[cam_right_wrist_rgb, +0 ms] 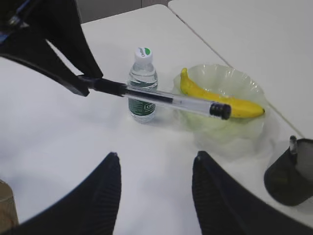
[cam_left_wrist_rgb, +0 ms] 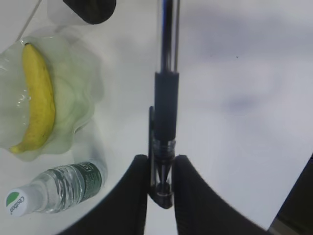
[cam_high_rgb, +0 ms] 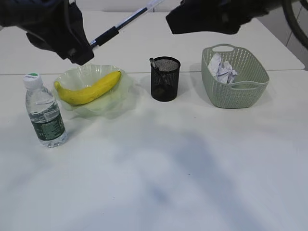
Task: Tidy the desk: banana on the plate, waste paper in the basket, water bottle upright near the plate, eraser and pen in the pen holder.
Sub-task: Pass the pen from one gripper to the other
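Seen from the exterior view: left gripper (cam_high_rgb: 85, 47) raised above the table (cam_high_rgb: 192, 168) at upper left, clamped on the dark tip end of the pen (cam_high_rgb: 126, 22), which slants up and to the right through the air toward the right gripper (cam_high_rgb: 179, 23), high at top centre, its jaws not made out here. Below, banana (cam_high_rgb: 89, 89) lying in the pale green plate (cam_high_rgb: 122, 94), water bottle (cam_high_rgb: 44, 111) upright just left of the plate, black mesh pen holder (cam_high_rgb: 165, 79) in the middle with a dark stick-like item inside, crumpled waste paper (cam_high_rgb: 222, 68) inside the green basket (cam_high_rgb: 236, 94) on the right. Seen from the left wrist view: left gripper (cam_left_wrist_rgb: 161, 169) pinching the pen (cam_left_wrist_rgb: 166, 98) between both fingers (cam_left_wrist_rgb: 131, 196), barrel running straight away from the camera above the table (cam_left_wrist_rgb: 244, 73); banana (cam_left_wrist_rgb: 38, 98) on the plate (cam_left_wrist_rgb: 80, 93) and water bottle (cam_left_wrist_rgb: 58, 188) far below at left. Seen from the right wrist view: right gripper (cam_right_wrist_rgb: 156, 161) spread apart and holding nothing, both fingers (cam_right_wrist_rgb: 100, 196) low in the foreground with bare table (cam_right_wrist_rgb: 156, 142) between them; pen (cam_right_wrist_rgb: 161, 98) hanging crosswise ahead, held at its left end by the left gripper (cam_right_wrist_rgb: 83, 85), capped end pointing right and free; beyond it water bottle (cam_right_wrist_rgb: 142, 83) standing, banana (cam_right_wrist_rgb: 220, 95) in the plate (cam_right_wrist_rgb: 230, 132), pen holder (cam_right_wrist_rgb: 292, 171) at the right edge.
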